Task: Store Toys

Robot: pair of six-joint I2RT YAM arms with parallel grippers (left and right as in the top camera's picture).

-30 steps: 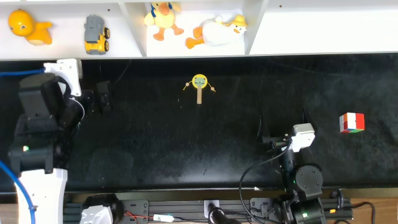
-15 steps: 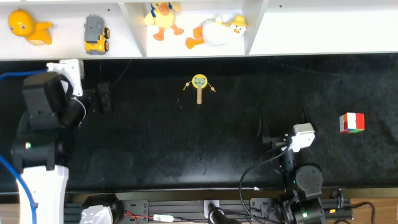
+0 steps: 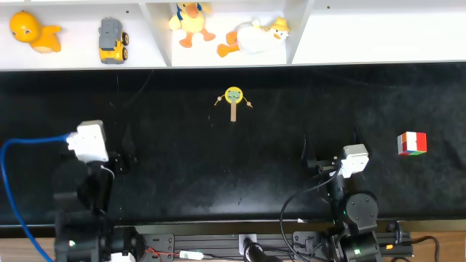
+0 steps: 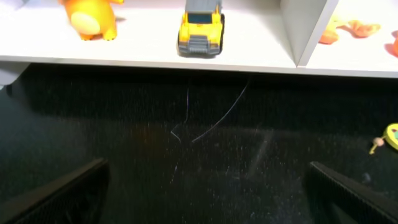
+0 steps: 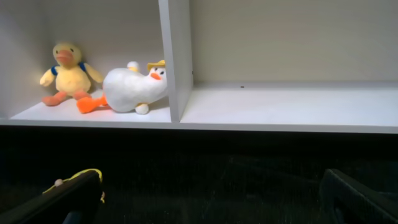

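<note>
Shelf (image 3: 76,60) left bay: orange duck (image 3: 33,30), truck (image 3: 113,40); middle: yellow duck (image 3: 192,22), goose (image 3: 255,36).

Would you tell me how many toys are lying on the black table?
2: the stick toy near the middle, the colour cube toward the right; others could be hidden.

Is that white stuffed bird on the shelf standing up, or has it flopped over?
Flopped over. The white stuffed bird lies on its side on the shelf, its orange feet pointing toward the yellow duck, which sits upright.
</note>
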